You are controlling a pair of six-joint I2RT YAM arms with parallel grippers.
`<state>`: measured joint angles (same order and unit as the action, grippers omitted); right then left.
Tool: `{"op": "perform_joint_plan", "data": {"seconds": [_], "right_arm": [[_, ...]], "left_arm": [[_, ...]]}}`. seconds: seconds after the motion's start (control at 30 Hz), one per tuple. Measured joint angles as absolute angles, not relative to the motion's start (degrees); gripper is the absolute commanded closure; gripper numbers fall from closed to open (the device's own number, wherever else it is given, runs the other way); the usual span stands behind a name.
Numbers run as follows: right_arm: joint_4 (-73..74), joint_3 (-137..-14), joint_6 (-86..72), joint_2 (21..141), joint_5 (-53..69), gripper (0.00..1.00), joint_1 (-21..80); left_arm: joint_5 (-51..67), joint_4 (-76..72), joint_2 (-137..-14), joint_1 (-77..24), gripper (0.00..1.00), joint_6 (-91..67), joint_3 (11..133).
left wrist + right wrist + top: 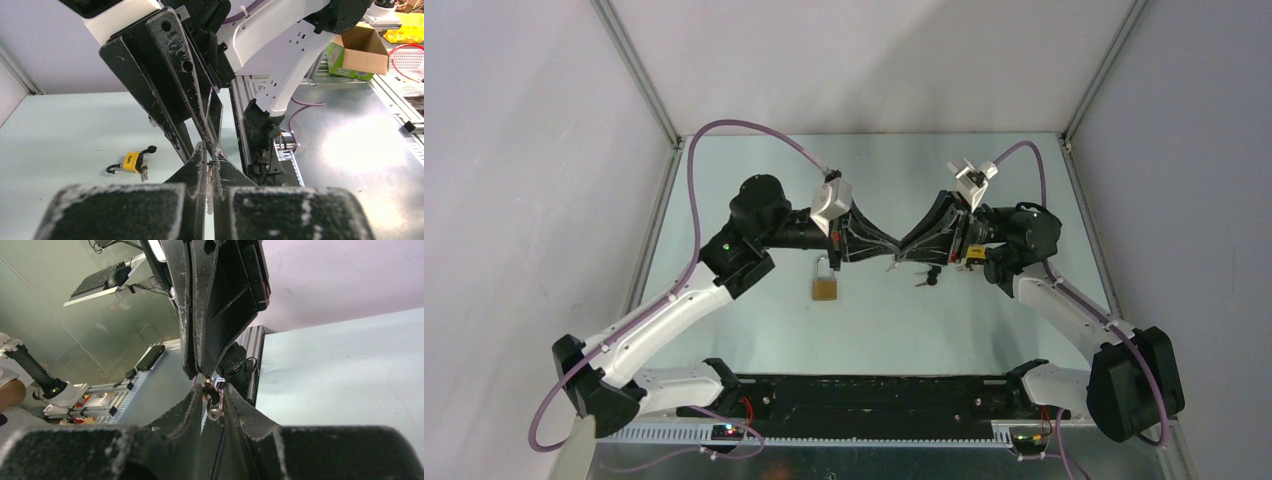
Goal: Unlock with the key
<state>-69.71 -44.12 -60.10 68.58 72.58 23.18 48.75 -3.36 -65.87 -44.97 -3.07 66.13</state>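
Note:
A brass padlock (825, 287) with a silver shackle lies flat on the pale green table, just in front of my left gripper. My left gripper (885, 257) and right gripper (903, 255) meet tip to tip above the table's middle. In the left wrist view my left gripper (210, 156) is shut on the toothed blade of a small key (209, 202). In the right wrist view my right gripper (214, 390) is closing on the key's head, with its split ring (214, 409) hanging between the fingers. The brass padlock is out of both wrist views.
A small yellow padlock (972, 260) with an open black shackle lies under my right wrist, loose keys (927, 281) beside it; it also shows in the left wrist view (131, 161). Metal frame posts stand at the table's back corners. The black base rail runs along the near edge.

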Motion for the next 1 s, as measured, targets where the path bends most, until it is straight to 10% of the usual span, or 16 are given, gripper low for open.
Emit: {"op": "perform_joint_plan", "data": {"seconds": [0.2,0.47,0.67,0.8,1.0], "right_arm": [[-73.52,-44.88,-63.59,69.76,73.14,1.00,23.18],[-74.91,-45.36,-64.93,70.02,74.52,1.00,23.14],[-73.14,-45.45,-64.31,70.61,74.52,1.00,23.11],[-64.88,-45.43,-58.92,70.30,73.49,1.00,23.09],[-38.44,-44.99,-42.72,65.93,63.75,1.00,23.03]], "left_arm": [[49.41,-3.55,-66.11,-44.97,1.00,-3.03,66.13],[49.19,-3.31,-66.11,-44.88,0.94,-3.03,66.13],[42.76,-3.42,-65.41,-44.93,0.22,-2.83,65.93],[30.17,-3.70,-63.16,-44.86,0.03,-5.80,64.01],[8.69,2.24,-60.49,-41.74,0.00,-15.33,62.63]]}}
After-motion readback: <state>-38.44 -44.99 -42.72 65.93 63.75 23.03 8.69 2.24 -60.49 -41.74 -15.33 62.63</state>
